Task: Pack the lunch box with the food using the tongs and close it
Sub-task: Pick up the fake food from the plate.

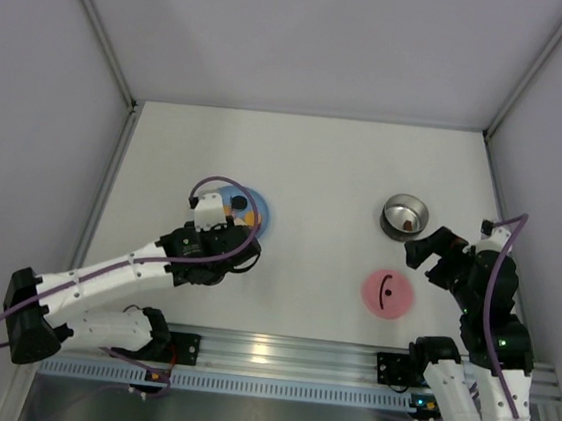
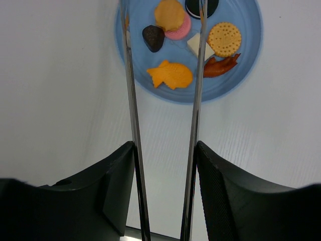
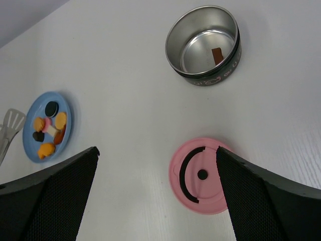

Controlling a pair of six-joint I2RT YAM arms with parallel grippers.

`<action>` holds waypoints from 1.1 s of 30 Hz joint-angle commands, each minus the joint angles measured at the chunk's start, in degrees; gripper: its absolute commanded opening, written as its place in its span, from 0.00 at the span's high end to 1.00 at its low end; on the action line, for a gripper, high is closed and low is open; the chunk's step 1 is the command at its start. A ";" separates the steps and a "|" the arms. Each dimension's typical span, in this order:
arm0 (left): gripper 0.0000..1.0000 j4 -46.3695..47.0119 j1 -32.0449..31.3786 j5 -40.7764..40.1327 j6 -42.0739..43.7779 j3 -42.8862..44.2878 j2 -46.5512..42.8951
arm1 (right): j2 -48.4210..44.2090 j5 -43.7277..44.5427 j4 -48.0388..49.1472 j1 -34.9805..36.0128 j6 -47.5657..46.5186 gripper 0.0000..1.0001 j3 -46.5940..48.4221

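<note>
Left arm's stretched out low across the table (image 1: 316, 164), elbow folded, wrist aimed away from its base toward the blue plate (image 1: 261, 211). The left gripper (image 2: 164, 145) is part-way closed and squeezing the tongs (image 2: 131, 100). Each slim silver arm lies flat against the inside of a black finger (image 2: 115, 191).

Over on the other side, the right arm is tucked up close to its base with the wrist tipped down. The right gripper (image 3: 156, 150) is spread as wide as it goes, with nothing between the fingers. It hangs above the gap between the lunch box (image 3: 210, 78) and the pink lid (image 3: 202, 174).

The surface is a plain white tabletop, boxed in by pale grey wall panels (image 1: 279, 39). A metal rail (image 1: 286, 354) runs along the near edge where both arms are bolted.

Now the tongs. Their long axis runs straight out from the left fingers toward the plate (image 2: 246, 65), the two arms almost parallel. The tips sit over its far half, one either side of the food. Between them are an orange fish-shaped piece (image 2: 170, 74), a dark nugget (image 2: 152, 37) and an orange round on a pink one (image 2: 169, 15). A dotted round cracker (image 2: 224, 38) and a brown strip (image 2: 220, 65) sit just outside the right-hand arm.

The lunch box (image 1: 405, 218) stands upright and open on the right of the table, well apart from the plate. There's one small brown piece (image 3: 217, 54) inside it. The lid (image 1: 388, 293) lies flat nearer the arms, black handle mark facing up.
</note>
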 commanded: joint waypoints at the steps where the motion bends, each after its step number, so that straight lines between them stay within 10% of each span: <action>1: 0.45 0.58 1.52 -0.74 -1.98 -1.73 -0.69 | 0.51 -1.53 4.78 -0.84 0.81 0.00 -0.64; 33: 0.48 13.15 9.69 7.69 9.27 -5.42 2.30 | 0.42 -1.36 5.14 -0.84 0.63 0.01 -1.34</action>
